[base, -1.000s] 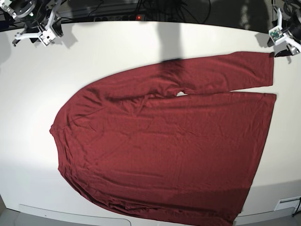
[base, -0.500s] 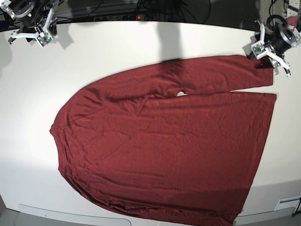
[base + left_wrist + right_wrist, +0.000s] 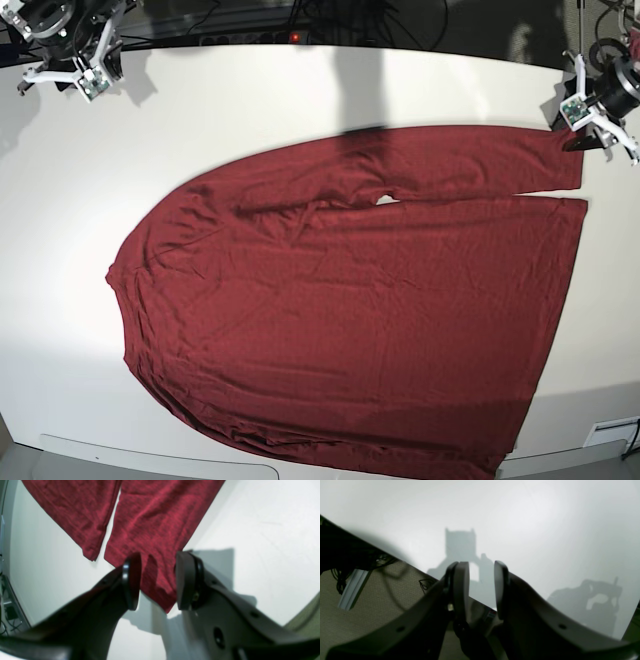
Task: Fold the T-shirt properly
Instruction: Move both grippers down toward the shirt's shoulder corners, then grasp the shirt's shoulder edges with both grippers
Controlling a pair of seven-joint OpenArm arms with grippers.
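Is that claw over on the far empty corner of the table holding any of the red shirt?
No: the right gripper has open jaws with only bare white table between them, and the T-shirt lies far from it.

The left gripper hangs over the white table with its dark jaws apart. The corner of a maroon T-shirt sleeve lies between them, flat on the table. Beside it, a second cloth edge ends just short of the gripper.

Matt knit T-shirt, smooth white table, black plastic left gripper
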